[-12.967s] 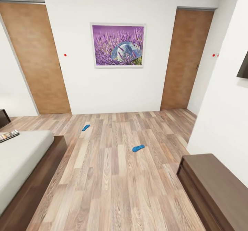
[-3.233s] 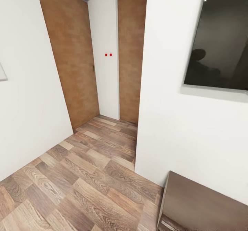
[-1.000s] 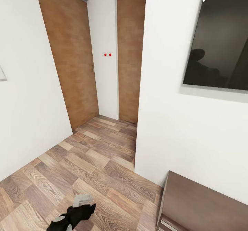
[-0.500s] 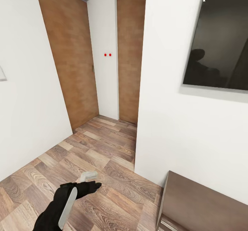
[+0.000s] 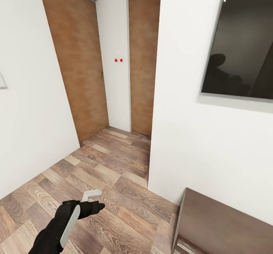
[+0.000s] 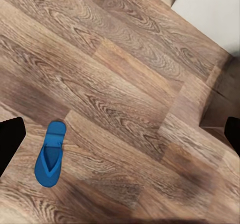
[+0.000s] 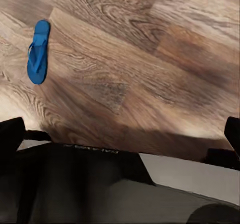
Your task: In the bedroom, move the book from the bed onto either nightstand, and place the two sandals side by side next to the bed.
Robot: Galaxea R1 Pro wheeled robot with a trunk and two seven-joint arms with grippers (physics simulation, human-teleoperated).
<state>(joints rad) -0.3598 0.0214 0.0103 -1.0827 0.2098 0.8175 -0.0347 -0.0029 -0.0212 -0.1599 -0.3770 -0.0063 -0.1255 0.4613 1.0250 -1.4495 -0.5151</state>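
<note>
White walls close in a corner of the bedroom: two wooden doors [image 5: 81,61] ahead, plank floor [image 5: 113,159] below, a black wall screen [image 5: 242,45] to the right and the end of a long dark bench [image 5: 223,223] low at the right. The left arm [image 5: 60,227] reaches out over the floor in the head view, its tool [image 5: 92,194] pale at the tip and aimed down at the floor. In the left wrist view one blue sandal [image 6: 50,154] lies flat on the planks, strap up, well below the tool and apart from it; the two dark fingertips [image 6: 10,141] sit at opposite edges of that picture, so the left tool stands wide apart and holds nothing. The right wrist view finds a sandal too [image 7: 38,51], on bare floor beyond the robot's own dark body, and the right tool's tips [image 7: 11,134] also sit far apart with nothing between them. I take this as the approach to a sandal, not yet a grasp. The risks, as I judge them: the sandal is thin and flat, so a descent that stops short closes on air, and one that goes too deep jams the fingers into the planks or skids the sandal away. The head looks at the wall, not at the sandal, so the reach depends on the wrist view alone. Whether both wrist views show the same sandal I cannot tell.
</note>
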